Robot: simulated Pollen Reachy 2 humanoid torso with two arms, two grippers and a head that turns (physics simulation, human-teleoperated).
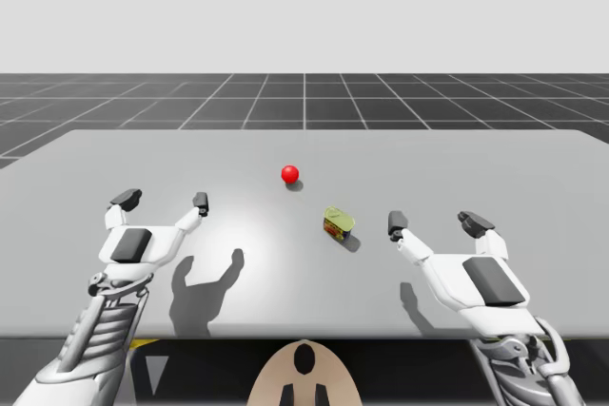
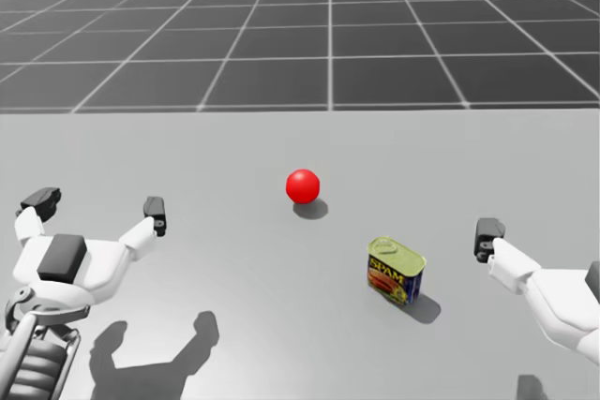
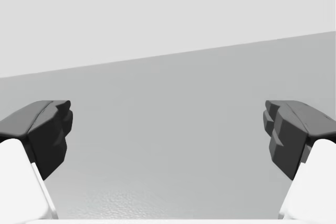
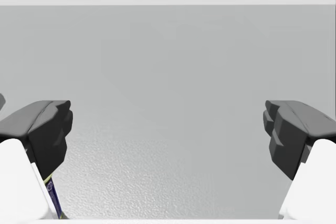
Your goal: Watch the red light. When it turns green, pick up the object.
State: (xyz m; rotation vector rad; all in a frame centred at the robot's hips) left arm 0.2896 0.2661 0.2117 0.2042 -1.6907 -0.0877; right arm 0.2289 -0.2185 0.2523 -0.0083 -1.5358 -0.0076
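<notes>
Grey surface (image 1: 476,154) lies under both arms. My left pincer (image 1: 163,201) hovers wide open, as does my right pincer (image 1: 435,223). Just beside the right one stands the blue-and-yellow can (image 1: 339,224); in the right wrist view a finger hides most of it. Beyond it, the light (image 1: 290,174) glows red.

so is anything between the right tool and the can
Nothing visible does. The can stands on bare table just beside the open right tool; the red light sits farther back, off that line.
</notes>
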